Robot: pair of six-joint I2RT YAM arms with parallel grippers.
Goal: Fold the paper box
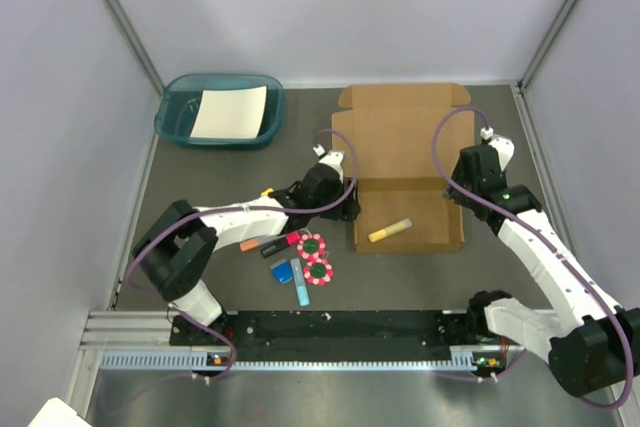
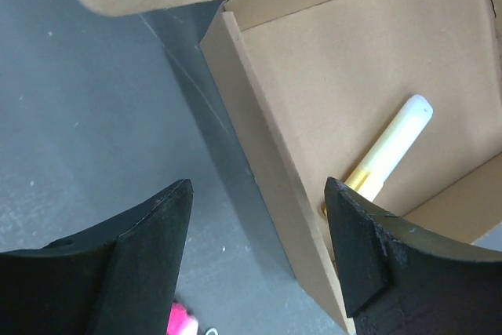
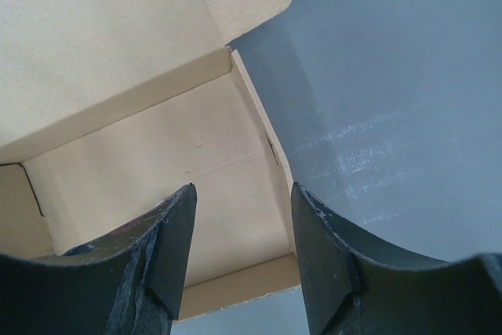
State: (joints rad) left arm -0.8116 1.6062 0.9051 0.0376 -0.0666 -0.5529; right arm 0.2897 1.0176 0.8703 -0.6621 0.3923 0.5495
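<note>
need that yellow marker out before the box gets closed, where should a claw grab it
Take the yellow marker across the middle of its barrel, coming down from above. It lies flat and slanted on the floor of the paper box, and the raised side walls likely block a sideways approach.

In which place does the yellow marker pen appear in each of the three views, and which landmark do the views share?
Top external: the yellow marker lies just right of centre, in the near part of the paper box.
Left wrist: the yellow marker is right of centre, on the box floor.
Right wrist: not in view.
Shared landmark: the paper box, which shows in all three views.
</note>
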